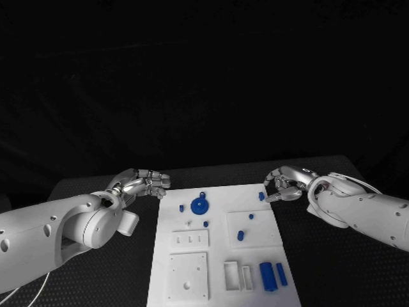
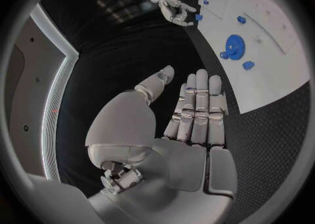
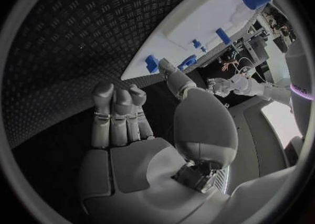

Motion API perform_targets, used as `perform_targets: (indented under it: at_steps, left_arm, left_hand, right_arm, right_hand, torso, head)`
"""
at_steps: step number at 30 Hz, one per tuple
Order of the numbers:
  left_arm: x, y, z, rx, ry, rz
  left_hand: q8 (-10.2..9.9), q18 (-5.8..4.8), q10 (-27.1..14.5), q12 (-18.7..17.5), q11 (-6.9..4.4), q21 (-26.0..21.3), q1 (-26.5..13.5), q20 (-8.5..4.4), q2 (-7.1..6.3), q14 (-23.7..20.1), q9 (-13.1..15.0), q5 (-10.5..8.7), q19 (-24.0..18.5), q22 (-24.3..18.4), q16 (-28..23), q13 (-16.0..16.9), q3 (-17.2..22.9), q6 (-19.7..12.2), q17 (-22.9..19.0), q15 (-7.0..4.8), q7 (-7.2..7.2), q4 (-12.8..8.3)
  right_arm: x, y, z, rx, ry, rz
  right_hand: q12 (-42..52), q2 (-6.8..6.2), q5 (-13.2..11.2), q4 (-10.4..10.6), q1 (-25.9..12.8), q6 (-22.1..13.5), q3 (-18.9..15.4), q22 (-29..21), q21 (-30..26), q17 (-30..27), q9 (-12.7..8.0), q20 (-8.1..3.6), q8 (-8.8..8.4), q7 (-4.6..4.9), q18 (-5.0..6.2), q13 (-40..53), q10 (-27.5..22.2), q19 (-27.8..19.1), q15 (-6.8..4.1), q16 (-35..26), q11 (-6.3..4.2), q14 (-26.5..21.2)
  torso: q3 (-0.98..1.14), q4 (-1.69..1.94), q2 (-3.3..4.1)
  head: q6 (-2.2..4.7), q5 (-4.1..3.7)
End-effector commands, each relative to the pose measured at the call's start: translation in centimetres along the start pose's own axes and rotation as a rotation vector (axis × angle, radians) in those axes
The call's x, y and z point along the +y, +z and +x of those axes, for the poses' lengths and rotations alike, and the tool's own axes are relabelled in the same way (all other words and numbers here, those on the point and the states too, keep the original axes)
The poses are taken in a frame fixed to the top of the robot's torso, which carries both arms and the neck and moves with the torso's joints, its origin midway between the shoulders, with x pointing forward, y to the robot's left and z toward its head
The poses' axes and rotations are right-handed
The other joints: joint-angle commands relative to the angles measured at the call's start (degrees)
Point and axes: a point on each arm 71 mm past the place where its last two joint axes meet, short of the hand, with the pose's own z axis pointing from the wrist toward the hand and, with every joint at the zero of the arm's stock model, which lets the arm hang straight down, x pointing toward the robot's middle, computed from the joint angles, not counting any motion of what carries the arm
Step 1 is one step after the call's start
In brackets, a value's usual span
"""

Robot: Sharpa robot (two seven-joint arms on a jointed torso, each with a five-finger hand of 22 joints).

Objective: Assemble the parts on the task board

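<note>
**Two hands at the board's far corners, parts lying between them**

At the left of the head view, the left hand (image 1: pixel 142 184) rests over the dark, ridged tabletop (image 1: pixel 94 281) just beside the far left corner of the white board (image 1: pixel 260 256). Its fingers (image 2: pixel 197 108) lie straight and close together, the thumb apart, with nothing in them.

The board is a flat, rectangular white plate running from mid-frame down to the bottom edge. On it, a round blue gear (image 1: pixel 199 206) with a small tab lies near the upper left. Several small blue studs sit around it; one blue peg (image 1: pixel 262 196) stands near the upper right edge, and a blue oblong piece (image 1: pixel 240 235) lies right of centre. Three raised white blocks fill the lower left and middle. At the lower right two blue cylinders (image 1: pixel 271 275) lie side by side, next to a white slotted frame (image 1: pixel 238 275).

At the right, the right hand (image 1: pixel 287 184) hovers at the board's far right corner, fingers curled inward near the peg; whether they touch it I cannot tell. Bare tabletop stretches on both sides of the board.
</note>
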Motion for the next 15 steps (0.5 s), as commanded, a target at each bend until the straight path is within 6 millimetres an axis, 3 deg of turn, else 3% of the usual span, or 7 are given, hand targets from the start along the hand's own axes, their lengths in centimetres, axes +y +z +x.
perform_targets:
  at_steps: [1, 8, 9, 15]
  left_arm:
    - [-0.2, 0.1, 0.3, 0.022, 0.000, 0.017]
    - [-0.2, 0.1, 0.3, 0.022, 0.000, 0.016]
    - [-0.2, 0.1, 0.3, 0.022, 0.000, 0.016]
    - [-0.1, 0.1, 0.2, 0.021, 0.000, 0.015]
  left_hand:
    - [-0.1, 0.60, 0.2, -0.2, 0.27, 0.3, -0.4, 0.09, -0.23, -0.1, 0.1, -0.01, -0.4, 1.1, -0.3, 0.1, 0.3, 0.3, 0.1, 0.08, 0.14, -0.1]
    - [-0.1, 0.60, 0.2, -0.2, 0.28, 0.3, -0.4, 0.09, -0.22, -0.1, 0.1, -0.01, -0.4, 1.1, -0.3, 0.0, 0.3, 0.3, 0.1, 0.08, 0.15, -0.1]
    - [-0.1, 0.60, 0.2, -0.2, 0.28, 0.3, -0.4, 0.09, -0.22, -0.1, 0.1, -0.01, -0.4, 1.1, -0.3, 0.0, 0.3, 0.3, 0.1, 0.08, 0.15, -0.1]
    - [-0.1, 0.60, 0.1, -0.3, 0.29, 0.3, -0.4, 0.09, -0.20, -0.1, 0.1, 0.00, -0.4, 1.1, -0.3, 0.0, 0.3, 0.3, 0.1, 0.08, 0.16, -0.1]
  right_arm:
    - [0.3, 0.1, 0.6, 0.019, 0.046, -0.031]
    - [0.5, 0.3, 1.5, 0.032, 0.051, -0.035]
    - [0.5, 0.3, 1.8, 0.036, 0.053, -0.034]
    - [0.4, 0.3, 2.5, 0.052, 0.056, -0.032]
  right_hand:
    - [0.0, 0.72, -0.3, -0.2, 0.7, 0.2, -0.3, 1.0, -0.1, 0.2, 0.2, -0.12, 0.14, -0.61, 2.44, 0.1, -0.2, -0.4, -0.43, 0.1, -0.57, -0.3]
    - [0.2, 1.48, -0.3, -0.3, 1.7, 0.4, -0.2, 1.0, 0.0, 0.4, 0.3, -0.17, 0.35, -0.99, 2.44, 0.1, -0.1, -0.3, -0.76, 0.3, -0.93, -0.2]
    - [0.2, 2.13, -0.3, -0.3, 2.4, 0.4, 0.4, 1.0, 0.1, 0.4, 0.4, -0.22, 0.44, -1.15, 2.44, 0.1, -0.1, -0.2, -0.90, 0.4, -1.08, -0.2]
    - [0.3, 2.70, -0.3, 0.4, 4.2, 0.6, 2.4, 1.0, 0.1, 0.5, 0.5, -0.17, 0.65, -1.39, 2.44, 0.0, -0.1, -0.2, -1.16, 0.4, -1.33, -0.3]
  torso:
    - [-0.10, 0.02, 0.03]
    - [-0.26, 0.00, 0.02]
    - [-0.28, 0.00, 0.04]
    - [-0.37, -0.02, -0.01]
  head:
    - [-0.23, 0.15]
    - [-0.37, 0.02]
    - [-0.37, 0.00]
    - [-0.49, 0.04]
